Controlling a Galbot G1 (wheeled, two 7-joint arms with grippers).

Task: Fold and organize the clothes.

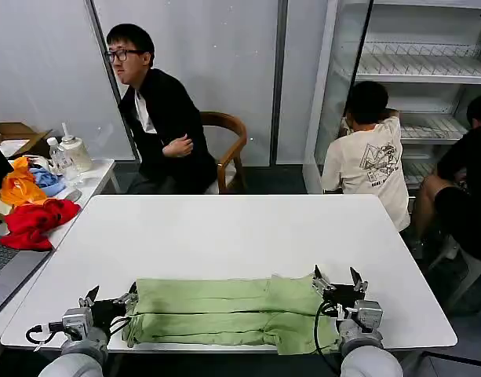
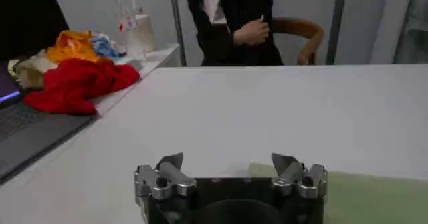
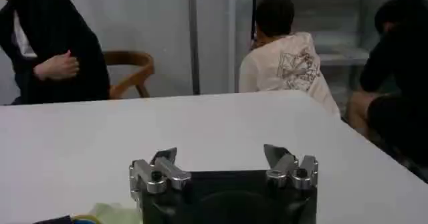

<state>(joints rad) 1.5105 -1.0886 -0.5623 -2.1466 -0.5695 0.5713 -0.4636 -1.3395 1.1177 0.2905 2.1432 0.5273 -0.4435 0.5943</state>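
Along the near edge of the white table (image 1: 224, 228), at 6 o'clock in the head view, the light green shirt (image 1: 224, 310) is laid out flat as a long folded band, its length running from 9 o'clock to 3 o'clock. A lengthwise crease is seen across the middle of the cloth, and its near edge reaches the table's edge.

At the 9 o'clock end of the shirt the left gripper (image 1: 109, 297) is placed, just beside the cloth; its jaws are spread wide and nothing is held between them. In the left wrist view the left gripper's two fingers stand well apart, with a corner of the green cloth (image 2: 374, 195) lying just beyond one of them. At the 3 o'clock end the right gripper (image 1: 339, 280) is seen over the shirt's edge, its jaws likewise wide and empty; whether the cloth is touched cannot be told. In the right wrist view the right gripper's fingers are spread over bare table.

Farther out, at 9 o'clock on a side table, a heap of red, orange and blue garments (image 1: 30, 206) is piled beside a laptop (image 1: 3, 263).
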